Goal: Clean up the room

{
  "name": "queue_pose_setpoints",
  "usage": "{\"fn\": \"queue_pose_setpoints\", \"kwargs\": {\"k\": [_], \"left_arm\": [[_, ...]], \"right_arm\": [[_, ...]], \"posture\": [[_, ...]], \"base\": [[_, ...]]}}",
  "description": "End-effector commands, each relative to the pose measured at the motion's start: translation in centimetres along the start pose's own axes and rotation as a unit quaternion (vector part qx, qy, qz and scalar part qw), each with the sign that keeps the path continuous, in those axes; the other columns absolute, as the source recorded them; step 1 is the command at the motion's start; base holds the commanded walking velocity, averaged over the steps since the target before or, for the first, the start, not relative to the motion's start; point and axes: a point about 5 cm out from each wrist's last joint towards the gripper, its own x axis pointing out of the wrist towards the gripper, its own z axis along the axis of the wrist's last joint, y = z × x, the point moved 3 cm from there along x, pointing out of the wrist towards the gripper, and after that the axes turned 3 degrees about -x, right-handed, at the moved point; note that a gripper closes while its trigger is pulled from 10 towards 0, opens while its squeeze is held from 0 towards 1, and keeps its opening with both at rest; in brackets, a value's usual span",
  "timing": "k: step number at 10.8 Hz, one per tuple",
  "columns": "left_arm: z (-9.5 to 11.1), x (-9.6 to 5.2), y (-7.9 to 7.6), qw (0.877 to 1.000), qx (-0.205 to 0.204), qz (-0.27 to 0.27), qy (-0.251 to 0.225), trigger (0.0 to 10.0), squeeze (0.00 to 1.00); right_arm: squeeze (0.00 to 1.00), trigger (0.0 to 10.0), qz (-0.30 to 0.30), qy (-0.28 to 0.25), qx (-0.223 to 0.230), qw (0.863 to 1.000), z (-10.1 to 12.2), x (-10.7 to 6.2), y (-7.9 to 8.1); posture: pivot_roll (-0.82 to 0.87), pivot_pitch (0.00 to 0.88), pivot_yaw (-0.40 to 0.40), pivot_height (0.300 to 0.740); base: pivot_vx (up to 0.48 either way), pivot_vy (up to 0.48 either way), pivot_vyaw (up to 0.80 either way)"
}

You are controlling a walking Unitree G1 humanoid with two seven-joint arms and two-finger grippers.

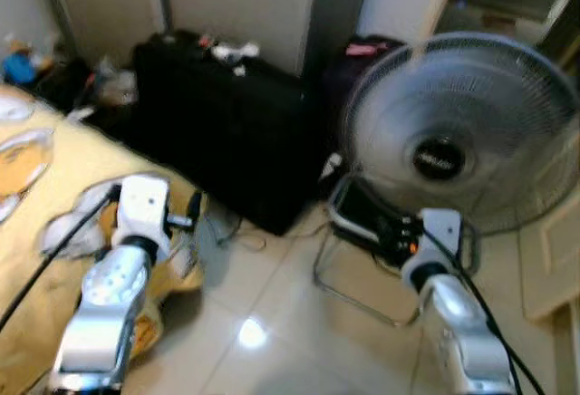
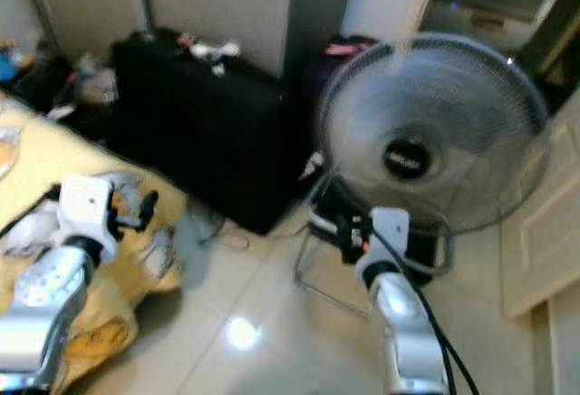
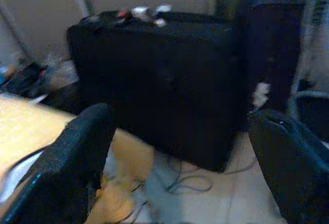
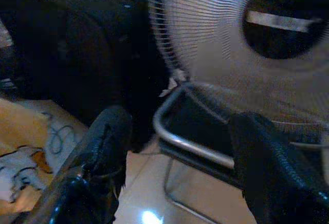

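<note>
Left eye view: left hand [image 3: 177,162] spread wide over the yellow bed's [image 1: 54,223] corner, black suitcase [image 1: 222,132] ahead. Right hand [image 4: 177,167], also wide, faces the fan [image 1: 458,132]; tiled floor [image 1: 272,322] open between.

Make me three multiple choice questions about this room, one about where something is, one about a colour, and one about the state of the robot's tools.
1. Where does the fan stand?
A. on the tiled floor, right of the suitcase
B. on the bed
C. on top of the suitcase

2. What colour is the big suitcase?
A. red
B. black
C. white

3. How are the fingers of the left tool and right tool?
A. both shut on cloth
B. left shut, right open
C. both spread open, holding nothing

Answers: 1 A, its metal frame rests on the tiles beside the suitcase; 2 B, its whole body is black; 3 C, each wrist view shows two fingers wide apart with nothing between.
</note>
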Motion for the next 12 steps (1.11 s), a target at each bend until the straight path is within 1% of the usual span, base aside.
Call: {"fn": "queue_pose_setpoints", "kwargs": {"k": [1, 3, 6, 8, 11, 12], "left_arm": [[0.51, 0.16, -0.84, 1.000, 0.005, -0.017, -0.009, 10.0, 0.00], [0.44, 0.17, -0.91, 1.000, 0.007, -0.022, -0.008, 10.0, 0.00], [0.39, 0.30, -1.16, 1.000, 0.009, -0.029, -0.008, 10.0, 0.00], [0.21, 0.28, -0.98, 1.000, 0.000, -0.027, -0.008, 10.0, 0.00], [0.07, 0.13, -0.53, 1.000, -0.002, -0.023, -0.008, 10.0, 0.00], [0.05, 0.11, -0.40, 1.000, -0.003, -0.019, -0.009, 10.0, 0.00]], "right_arm": [[0.00, 10.0, -0.019, -0.003, 0.002, 1.000, 0.17, -0.24, -1.07], [0.00, 10.0, -0.023, 0.000, 0.006, 1.000, -0.27, -0.56, -1.14], [0.00, 10.0, -0.027, -0.001, 0.006, 1.000, -0.39, -0.76, -1.29], [0.00, 10.0, -0.027, -0.006, 0.001, 1.000, -0.20, -0.65, -1.31], [0.00, 10.0, -0.019, -0.016, -0.004, 1.000, 0.13, -0.65, -1.11], [0.00, 10.0, -0.023, -0.020, -0.011, 0.999, 0.27, -0.66, -1.14]], "posture": [[-0.03, 0.000, -0.053, 0.740], [-0.04, 0.000, -0.045, 0.740], [-0.04, 0.000, -0.037, 0.740], [-0.04, 0.000, -0.041, 0.740], [-0.04, 0.000, -0.046, 0.740], [-0.04, 0.000, -0.047, 0.740]], "base": [[0.356, 0.000, -0.71], [0.358, 0.000, -0.80], [0.356, 0.000, -0.80], [0.358, 0.000, -0.80], [0.354, 0.000, 0.00], [0.000, 0.000, 0.00]]}}
